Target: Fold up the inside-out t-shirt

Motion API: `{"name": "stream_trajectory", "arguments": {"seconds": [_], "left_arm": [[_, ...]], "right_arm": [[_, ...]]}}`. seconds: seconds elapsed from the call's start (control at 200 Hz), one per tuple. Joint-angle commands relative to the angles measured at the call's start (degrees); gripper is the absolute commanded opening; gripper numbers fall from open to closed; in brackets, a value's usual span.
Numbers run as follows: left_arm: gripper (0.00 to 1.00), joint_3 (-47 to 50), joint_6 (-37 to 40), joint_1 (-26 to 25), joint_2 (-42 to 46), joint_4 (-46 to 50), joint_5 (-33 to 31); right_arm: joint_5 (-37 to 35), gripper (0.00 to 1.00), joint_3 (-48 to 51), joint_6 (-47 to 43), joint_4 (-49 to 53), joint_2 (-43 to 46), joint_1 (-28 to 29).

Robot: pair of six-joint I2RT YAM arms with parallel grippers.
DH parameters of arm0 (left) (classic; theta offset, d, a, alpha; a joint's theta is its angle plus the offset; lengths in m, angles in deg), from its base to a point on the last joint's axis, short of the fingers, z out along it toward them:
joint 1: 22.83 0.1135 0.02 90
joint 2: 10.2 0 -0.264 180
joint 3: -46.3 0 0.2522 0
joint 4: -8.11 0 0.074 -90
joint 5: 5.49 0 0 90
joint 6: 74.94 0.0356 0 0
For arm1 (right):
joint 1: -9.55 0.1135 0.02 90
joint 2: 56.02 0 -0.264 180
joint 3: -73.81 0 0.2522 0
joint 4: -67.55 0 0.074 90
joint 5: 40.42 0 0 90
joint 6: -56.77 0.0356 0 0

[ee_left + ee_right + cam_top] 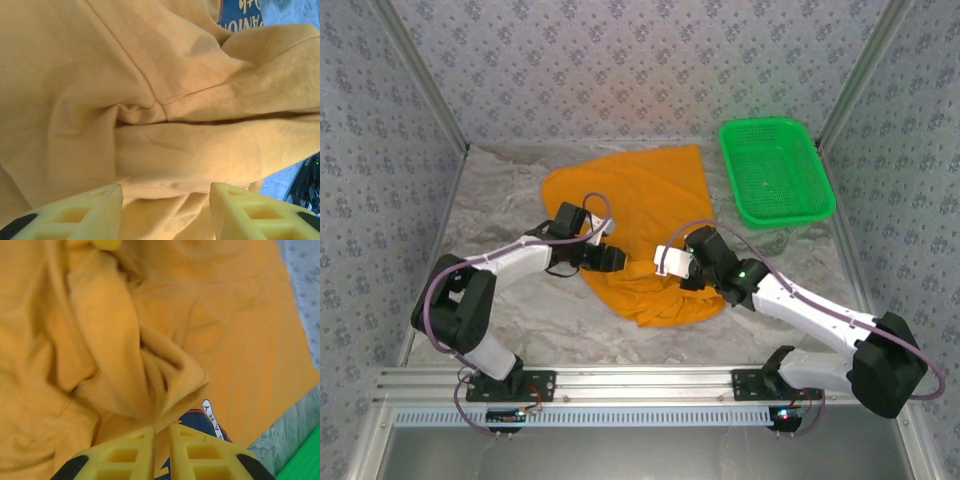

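The orange t-shirt (650, 200) lies crumpled mid-table, flatter at the far side and bunched at the near side. My left gripper (610, 258) hovers over its left part. In the left wrist view the left gripper (166, 200) stands open, its yellow fingers wide apart over a seam and thick folds of the t-shirt (150, 75), pinching nothing. My right gripper (667, 262) faces it from the right. The right gripper (161, 432) is open by a narrow gap at a raised fold of the t-shirt (225, 315). The dark blue and white print (200, 422) shows beneath the fingers.
A green mesh basket (760, 124) stands at the far right, its corner (305, 465) also in the right wrist view. The two grippers are close together over the cloth. Crinkled grey table covering (500, 200) surrounds the shirt, with patterned walls on three sides.
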Motion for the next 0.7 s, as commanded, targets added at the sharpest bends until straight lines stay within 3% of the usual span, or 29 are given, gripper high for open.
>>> {"name": "stream_trajectory", "arguments": {"seconds": [0.0,0.08,0.265,0.44,0.535,0.695], "left_arm": [[0.52,-2.02,-0.07,-0.61,-0.19,1.50,-0.76],[0.53,-3.12,-1.17,-1.09,-2.74,0.86,-1.05],[0.53,-3.52,-4.97,-1.04,-7.58,-2.63,0.97],[0.52,-1.93,-8.16,-0.58,-9.41,-5.01,1.13],[0.52,0.28,-9.98,0.36,-8.71,-7.12,2.74],[0.52,2.43,-10.45,2.76,-4.99,-7.20,6.14]], "right_arm": [[6.58,0.30,-3.81,-8.20,8.43,2.06,-1.65],[14.58,0.45,-3.76,-9.87,3.26,3.85,-2.53],[28.00,0.46,-3.99,1.34,-14.97,-4.12,-1.77],[25.59,0.42,-6.07,3.86,-22.47,-18.10,-1.97],[19.39,0.35,-7.11,3.44,-21.06,-22.80,-2.55],[17.12,0.29,-5.26,-1.55,-13.66,-23.72,-0.27]]}}
